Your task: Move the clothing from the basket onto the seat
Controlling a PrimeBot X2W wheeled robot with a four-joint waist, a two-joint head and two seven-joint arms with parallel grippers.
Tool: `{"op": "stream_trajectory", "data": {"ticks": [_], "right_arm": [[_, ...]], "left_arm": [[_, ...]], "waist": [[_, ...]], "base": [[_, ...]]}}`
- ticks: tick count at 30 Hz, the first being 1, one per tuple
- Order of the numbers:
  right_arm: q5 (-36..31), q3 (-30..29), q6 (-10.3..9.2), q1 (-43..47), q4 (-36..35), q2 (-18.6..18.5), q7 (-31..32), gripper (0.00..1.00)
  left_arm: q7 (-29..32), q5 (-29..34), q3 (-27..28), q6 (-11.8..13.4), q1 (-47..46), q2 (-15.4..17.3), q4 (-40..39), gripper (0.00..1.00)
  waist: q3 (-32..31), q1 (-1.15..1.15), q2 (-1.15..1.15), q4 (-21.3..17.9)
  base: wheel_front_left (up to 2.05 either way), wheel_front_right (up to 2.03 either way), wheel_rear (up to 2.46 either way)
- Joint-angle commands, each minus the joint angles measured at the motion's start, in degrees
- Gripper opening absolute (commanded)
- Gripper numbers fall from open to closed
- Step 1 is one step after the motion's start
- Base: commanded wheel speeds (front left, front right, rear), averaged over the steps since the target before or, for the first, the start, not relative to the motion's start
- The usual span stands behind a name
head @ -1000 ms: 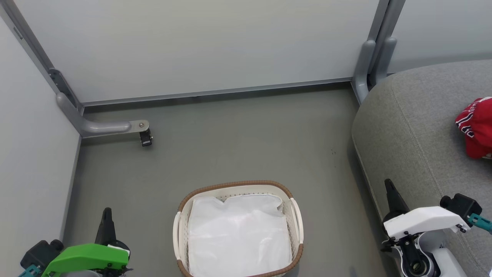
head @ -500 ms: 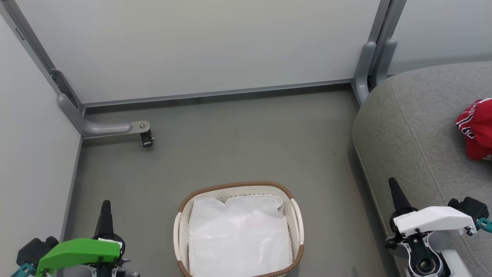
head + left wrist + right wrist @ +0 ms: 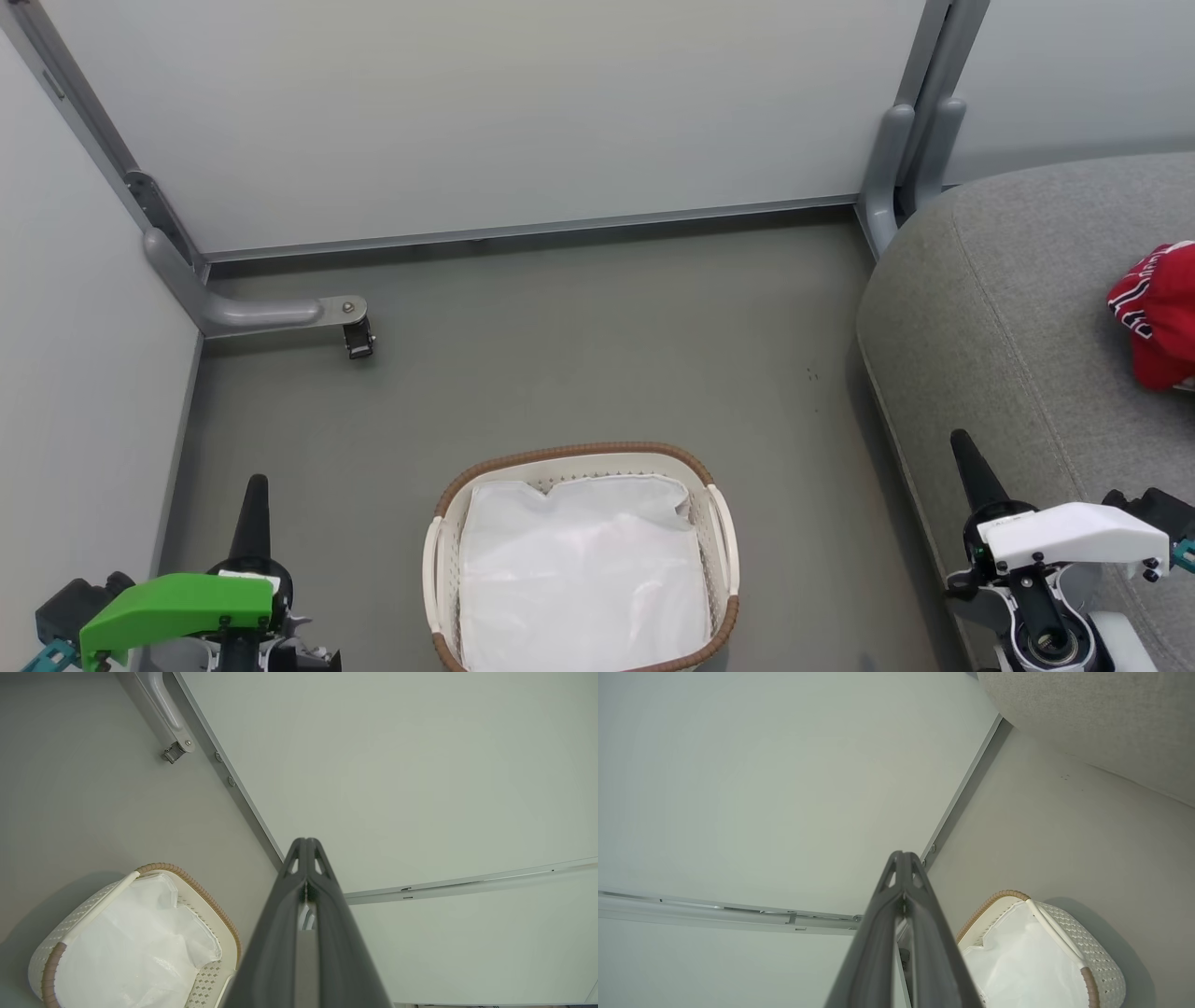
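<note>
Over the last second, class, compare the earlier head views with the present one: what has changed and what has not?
The left gripper slid slightly left and the right gripper slightly right, spreading apart; the view also shifted a touch. Nothing was grasped or released. Unchanged: jaws shut and empty, basket holding just its liner, red clothing on the seat.

In the head view's lower left, the left gripper (image 3: 255,485) is a dark tapering spike above a bright green cover (image 3: 177,607) dotted with small dark screws, flanked by a black block (image 3: 70,597) and a teal plug (image 3: 45,656). At lower right, the right gripper (image 3: 963,448) matches it under a white cover (image 3: 1074,537), with a round black-and-silver joint (image 3: 1046,644) below. In the left wrist view, the fingers (image 3: 275,942) are matt charcoal with triangular cut-outs near the tips.
</note>
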Motion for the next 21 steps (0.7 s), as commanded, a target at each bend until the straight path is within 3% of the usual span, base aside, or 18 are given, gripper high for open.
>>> {"op": "stream_trajectory", "data": {"ticks": [1, 21], "right_arm": [[1.6, -0.4, -0.03, 0.1, -0.9, -0.3, 0.5, 0.00], [11.3, -1.7, -0.04, 1.1, -3.0, -0.4, 2.9, 0.00]], "left_arm": [[0.4, -1.6, 0.2, -0.4, -1.5, 0.4, -0.6, 0.00], [2.8, -10.8, 0.8, -0.7, -1.9, 0.5, -2.0, 0.00]], "waist": [[0.0, 0.00, 0.00, 0.0], [-0.4, 0.00, 0.00, 0.2]], "base": [[0.00, 0.00, 0.00], [0.00, 0.00, 0.00]]}}
